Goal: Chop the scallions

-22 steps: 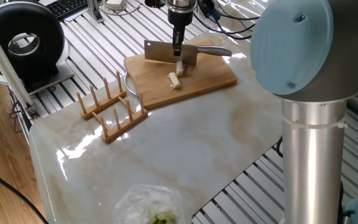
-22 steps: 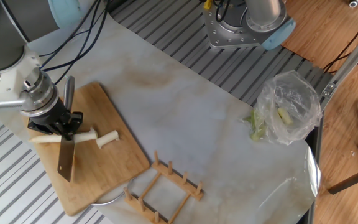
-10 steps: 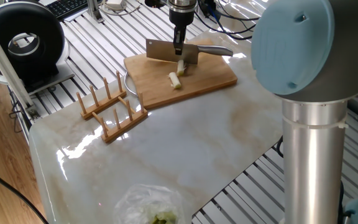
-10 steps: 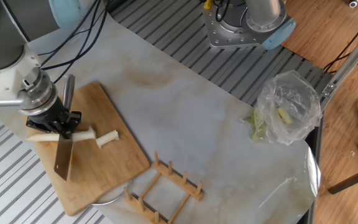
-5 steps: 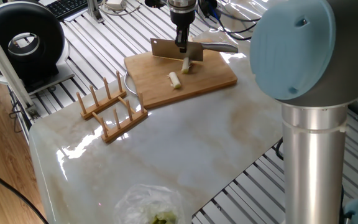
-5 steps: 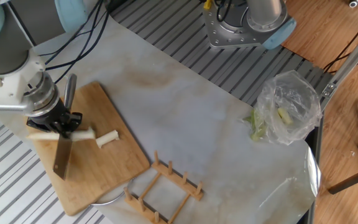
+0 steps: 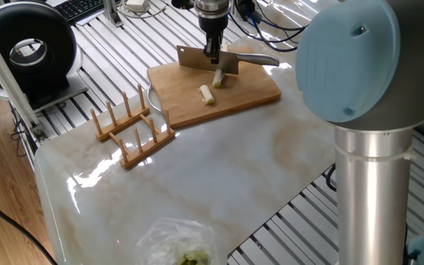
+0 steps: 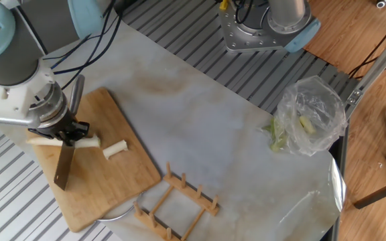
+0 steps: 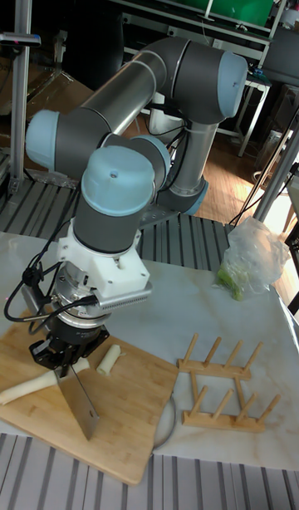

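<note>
My gripper [image 7: 212, 53] is shut on the cleaver [image 7: 206, 61] about midway along the blade's spine, blade edge down over the wooden cutting board [image 7: 249, 92]. In the other fixed view the gripper [image 8: 63, 132] stands over a long pale scallion stalk [image 8: 44, 141] that lies across the board [image 8: 122, 181], and the blade [image 8: 63, 167] crosses it. A short cut scallion piece [image 8: 116, 149] lies just to the right, apart from the blade. The tall fixed view shows the stalk [image 9: 29, 385], the short piece [image 9: 109, 358] and the blade [image 9: 81, 402] below the gripper [image 9: 62, 356].
A wooden peg rack [image 7: 135, 129] stands on the marble table beside the board. A clear plastic bag [image 8: 307, 124] with green bits lies at the far table end. A metal ring [image 9: 166, 423] pokes out from under the board. The arm's base [image 8: 263, 27] stands behind the table.
The cleaver has shifted a little along the stalk, away from the short cut piece, still in my grip. The long stalk has shifted a little too; the short piece has stayed where it lay.
</note>
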Controlling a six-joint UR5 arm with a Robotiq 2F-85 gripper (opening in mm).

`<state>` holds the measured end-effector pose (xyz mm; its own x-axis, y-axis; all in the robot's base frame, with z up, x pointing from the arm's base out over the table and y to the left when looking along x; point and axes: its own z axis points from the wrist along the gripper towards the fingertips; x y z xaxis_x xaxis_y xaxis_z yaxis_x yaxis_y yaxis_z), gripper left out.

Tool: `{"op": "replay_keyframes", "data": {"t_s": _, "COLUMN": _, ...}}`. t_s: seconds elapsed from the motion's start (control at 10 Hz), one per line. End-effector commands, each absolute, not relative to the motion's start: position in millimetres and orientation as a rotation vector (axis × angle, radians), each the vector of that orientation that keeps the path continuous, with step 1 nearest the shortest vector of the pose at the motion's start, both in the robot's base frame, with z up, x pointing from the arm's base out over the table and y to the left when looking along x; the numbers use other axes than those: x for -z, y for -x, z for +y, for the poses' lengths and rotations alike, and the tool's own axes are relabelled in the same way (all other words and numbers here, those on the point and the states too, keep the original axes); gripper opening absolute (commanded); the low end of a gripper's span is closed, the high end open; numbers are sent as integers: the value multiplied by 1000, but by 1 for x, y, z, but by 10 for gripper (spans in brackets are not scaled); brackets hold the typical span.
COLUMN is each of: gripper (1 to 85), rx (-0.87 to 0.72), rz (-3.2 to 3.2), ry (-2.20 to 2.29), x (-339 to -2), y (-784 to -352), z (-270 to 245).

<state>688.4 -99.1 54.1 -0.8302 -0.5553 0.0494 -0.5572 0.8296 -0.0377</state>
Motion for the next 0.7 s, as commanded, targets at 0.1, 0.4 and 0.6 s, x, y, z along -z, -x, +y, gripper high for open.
{"op": "replay_keyframes", "data": {"t_s": 0.1, "gripper": 13, "rx": -57, "rz": -2991, "ry": -893, "x": -50, "y": -686, "z": -103}}
{"op": "replay_keyframes", "data": {"t_s": 0.4, "gripper": 13, "rx": -51, "rz": -2969, "ry": -871, "x": -61, "y": -679, "z": -103}}
{"op": "replay_keyframes", "data": {"t_s": 0.6, "gripper": 13, "rx": -21, "rz": -2975, "ry": -863, "x": -56, "y": -681, "z": -98}}
